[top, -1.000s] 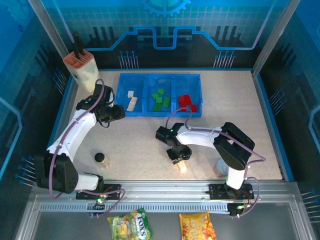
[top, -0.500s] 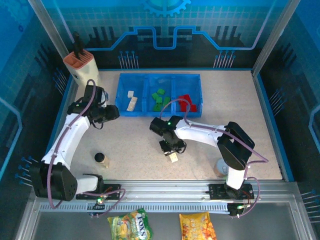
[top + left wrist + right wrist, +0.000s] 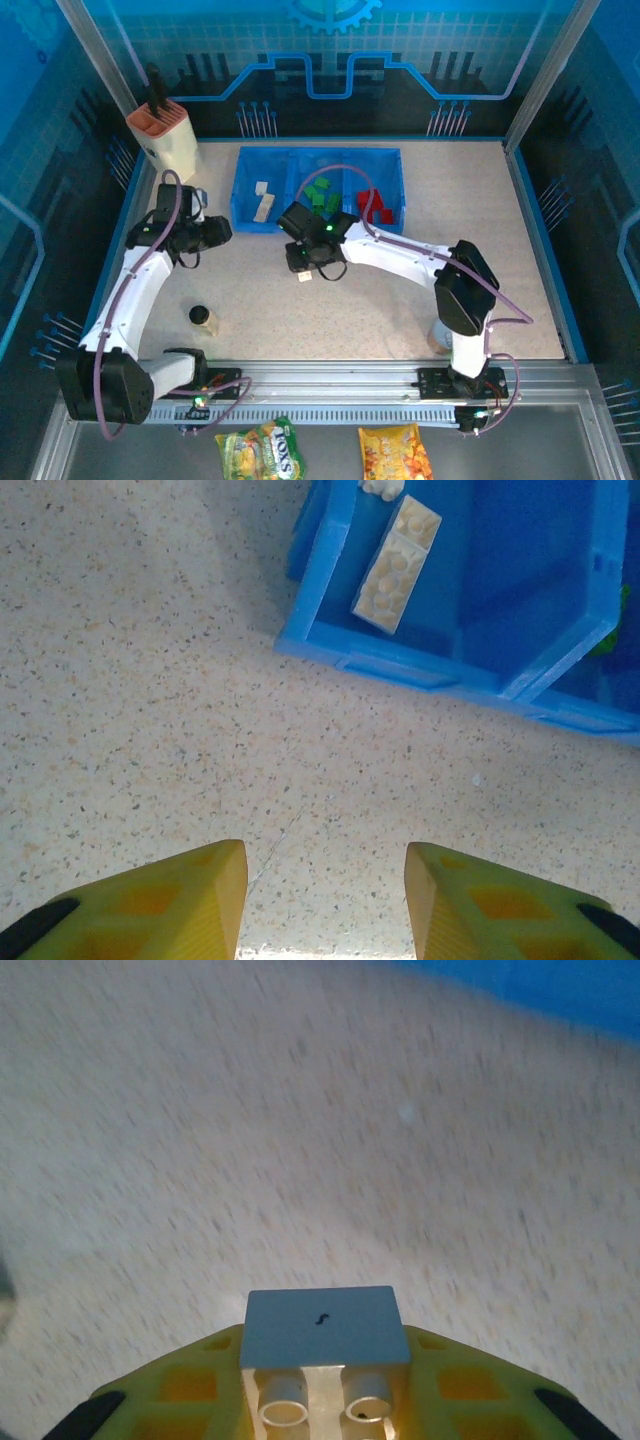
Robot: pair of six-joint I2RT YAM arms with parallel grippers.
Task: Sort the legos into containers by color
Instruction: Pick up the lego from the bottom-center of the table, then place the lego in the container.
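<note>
The blue tray [image 3: 395, 160] has three compartments: cream legos [image 3: 264, 207] on the left, green ones [image 3: 321, 196] in the middle, red ones [image 3: 374, 204] on the right. My right gripper [image 3: 304, 268] hovers over the table just in front of the tray's left half. It is shut on a cream lego [image 3: 325, 1345], studs-side tubes facing the camera. My left gripper [image 3: 325, 880] is open over bare table left of the tray, nothing between its yellow fingers [image 3: 180, 900]. Cream legos [image 3: 397, 565] lie inside the tray's corner [image 3: 400, 665] ahead of it.
An orange-and-cream knife block [image 3: 165, 135] stands at the back left. A small dark-capped bottle [image 3: 203, 319] sits at the front left. A grey cup [image 3: 438, 337] is partly hidden behind the right arm's base. Two snack bags [image 3: 262, 450] lie below the table edge.
My right arm has carried the cream lego from the front middle up and left toward the tray. My left arm has moved only slightly left, still beside the tray.
</note>
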